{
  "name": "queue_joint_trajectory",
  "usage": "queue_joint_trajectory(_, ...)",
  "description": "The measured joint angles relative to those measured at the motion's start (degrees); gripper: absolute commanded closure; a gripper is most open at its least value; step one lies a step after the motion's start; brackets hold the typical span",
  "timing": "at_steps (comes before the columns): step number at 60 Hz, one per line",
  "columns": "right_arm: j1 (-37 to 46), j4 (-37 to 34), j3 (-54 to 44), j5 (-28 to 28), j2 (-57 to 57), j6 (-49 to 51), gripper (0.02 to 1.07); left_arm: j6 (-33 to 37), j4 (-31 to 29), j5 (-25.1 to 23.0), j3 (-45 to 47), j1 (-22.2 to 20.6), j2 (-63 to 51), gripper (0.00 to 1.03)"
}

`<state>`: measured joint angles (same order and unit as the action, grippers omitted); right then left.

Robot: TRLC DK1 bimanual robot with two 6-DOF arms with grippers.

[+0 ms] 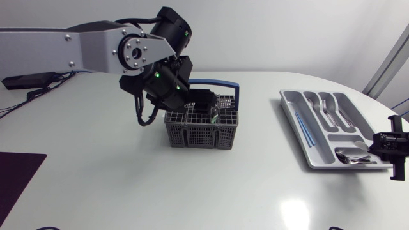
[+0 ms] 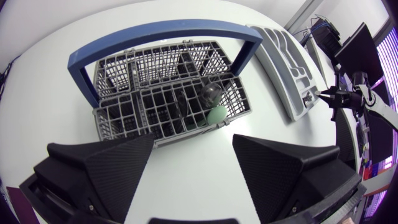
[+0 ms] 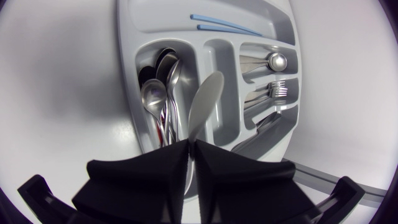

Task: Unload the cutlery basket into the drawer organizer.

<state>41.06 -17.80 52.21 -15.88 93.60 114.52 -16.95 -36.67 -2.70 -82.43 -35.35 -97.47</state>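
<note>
**Desk:** What does the cutlery basket [image 1: 201, 131] hold?

**Photographer:** The grey basket stands mid-table under the left arm, its blue handle [image 2: 161, 30] raised. Two pieces show in the part nearer the organizer: a pale green piece [image 2: 216, 115] and, just beside it, a dark round-ended piece [image 2: 209, 93]. What kind of cutlery they are cannot be told.

**Desk:** And the left gripper [image 2: 193, 168]?

**Photographer:** It hangs directly above the basket, fingers spread wide with nothing between them.

**Desk:** The drawer organizer [image 3: 222, 53]?

**Photographer:** The grey tray lies well apart from the basket, toward the table's right side. Several spoons [image 3: 155, 96] are piled in one end compartment. Two thin blue sticks [image 3: 221, 23] lie in the long side compartment. Forks [image 3: 280, 90] and a round-bowled spoon [image 3: 277, 60] sit in neighbouring slots, and the slot next to the spoons shows bare floor.

**Desk:** The right gripper [image 3: 191, 163]?

**Photographer:** It is pinched tight on the handle of a silver utensil [image 3: 208, 96]. The utensil's rounded end points ahead, over the divider between the spoon compartment and the bare one. Whether it touches the tray cannot be told.

**Desk:** The surface?

**Photographer:** A glossy white table [image 1: 128, 191], with a dark mat [image 1: 16, 179] at its left near edge.
</note>
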Motion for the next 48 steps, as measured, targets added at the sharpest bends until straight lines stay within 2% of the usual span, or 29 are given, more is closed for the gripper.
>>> queue_joint_trajectory(1, 0.0, 0.5, -0.4, 0.5, 0.1, 0.0, 0.55, -0.1, -0.3, 0.0, -0.1, 0.0, 0.0, 0.14)
queue_joint_trajectory(7, 0.0, 5.2, -2.8, 2.7, 0.1, 0.4, 0.41, -1.6, -1.4, -0.4, -0.9, 0.3, -0.2, 0.14)
queue_joint_trajectory(14, 0.0, 6.4, -3.9, 3.8, 0.2, 0.4, 0.21, -2.6, -4.2, -0.5, -2.7, 0.4, -0.9, 0.14)
queue_joint_trajectory(20, 0.0, 6.5, -4.0, 3.8, -0.1, 0.4, 0.16, -3.2, -7.6, -0.4, -5.0, 0.4, -2.2, 0.14)
queue_joint_trajectory(24, 0.0, 6.5, -4.0, 3.8, -1.5, 0.4, 0.06, -4.1, -10.2, -0.4, -6.9, 0.4, -3.3, 0.14)
queue_joint_trajectory(36, -0.9, 5.4, -4.7, 2.6, -8.4, -1.4, 0.07, -7.2, -13.7, 1.3, -10.1, 0.4, -5.0, 0.11)
queue_joint_trajectory(48, -4.3, -1.8, -4.4, -1.6, -15.2, -9.3, 0.07, -11.6, -14.1, 2.3, -11.3, 0.2, -5.0, 0.1)
